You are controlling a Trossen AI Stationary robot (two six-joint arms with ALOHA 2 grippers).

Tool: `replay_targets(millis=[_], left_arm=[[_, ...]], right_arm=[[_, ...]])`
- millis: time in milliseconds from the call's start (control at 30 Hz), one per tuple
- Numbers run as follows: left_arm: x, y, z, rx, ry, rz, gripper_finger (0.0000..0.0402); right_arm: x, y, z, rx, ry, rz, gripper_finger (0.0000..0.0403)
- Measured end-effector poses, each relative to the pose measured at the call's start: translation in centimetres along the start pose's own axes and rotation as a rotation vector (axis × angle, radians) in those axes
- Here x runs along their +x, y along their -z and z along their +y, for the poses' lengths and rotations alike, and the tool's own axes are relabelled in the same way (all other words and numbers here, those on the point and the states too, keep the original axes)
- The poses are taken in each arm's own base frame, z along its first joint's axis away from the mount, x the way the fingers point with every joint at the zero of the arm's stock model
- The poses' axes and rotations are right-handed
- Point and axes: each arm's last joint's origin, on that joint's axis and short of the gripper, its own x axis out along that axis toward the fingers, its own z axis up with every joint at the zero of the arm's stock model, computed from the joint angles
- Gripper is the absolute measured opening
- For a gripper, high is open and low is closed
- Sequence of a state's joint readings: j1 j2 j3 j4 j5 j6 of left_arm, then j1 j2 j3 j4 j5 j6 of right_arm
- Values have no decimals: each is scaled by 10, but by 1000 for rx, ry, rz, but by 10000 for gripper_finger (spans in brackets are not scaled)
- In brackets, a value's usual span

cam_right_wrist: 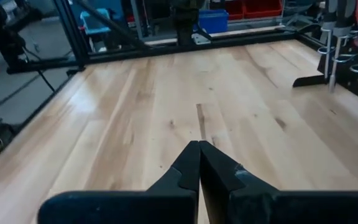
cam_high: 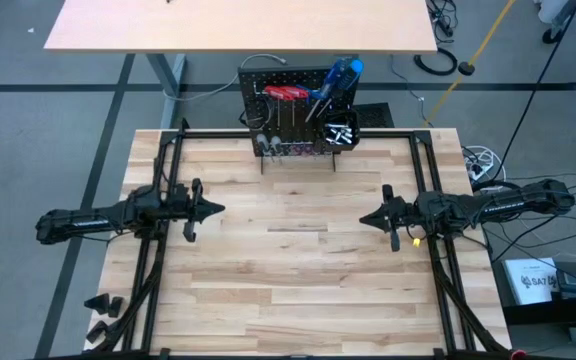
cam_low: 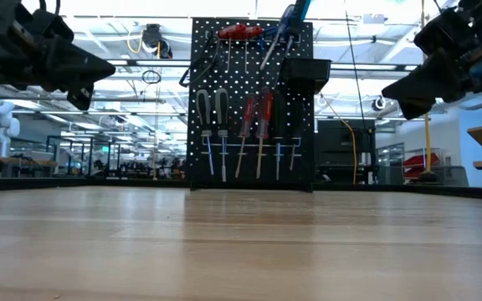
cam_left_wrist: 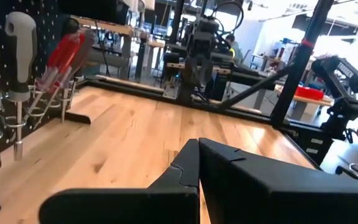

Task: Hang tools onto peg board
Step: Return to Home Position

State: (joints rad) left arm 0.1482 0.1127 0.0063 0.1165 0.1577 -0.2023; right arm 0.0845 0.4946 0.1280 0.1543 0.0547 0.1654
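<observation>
Now the peg board (cam_low: 212, 50) stands at the middle of the table's (cam_high: 288, 290) far edge, with the tools (cam_low: 264, 110) hanging on its hooks. The left gripper (cam_high: 216, 210) hovers toward the left edge and the right gripper (cam_high: 364, 219) toward the right edge. Both are clenched on nothing, fingertips meeting.

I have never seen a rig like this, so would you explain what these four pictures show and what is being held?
Two dark robot arms work at a wooden table. The overhead picture shows the left gripper and the right gripper facing each other above it, both shut and empty. The level picture looks across the table at the peg board, where screwdrivers, some red-handled, hang. The other two come from cameras on each wrist. No loose tools lie on the table.
</observation>
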Motion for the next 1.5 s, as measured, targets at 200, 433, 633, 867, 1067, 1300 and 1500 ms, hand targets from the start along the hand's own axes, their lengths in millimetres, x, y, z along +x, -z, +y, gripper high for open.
replay_targets(millis=[200, 433, 633, 867, 1067, 1300, 1500], left_arm=[[0, -2, 0, -46, 1, -16, 2], [0, -5, -1, 10, -4, -54, 2], [0, -5, 0, 9, -27, -63, 2], [0, -5, 0, 8, -27, -62, 2], [0, -5, 0, 8, -27, -60, 2], [0, -5, 0, 8, -28, -60, 2], [0, -5, 0, 8, -28, -59, 2]], right_arm=[[-1, -1, 0, -86, -8, -11, 0], [-14, -6, -1, -86, -39, -70, 0], [-23, -7, -2, -68, -37, -95, 0], [-22, 7, -5, -73, -43, -135, 0], [-23, 14, -6, -87, -43, -170, 0], [-23, 16, -7, -109, -29, -165, 0], [-22, 21, -8, -176, -15, -115, 0]])
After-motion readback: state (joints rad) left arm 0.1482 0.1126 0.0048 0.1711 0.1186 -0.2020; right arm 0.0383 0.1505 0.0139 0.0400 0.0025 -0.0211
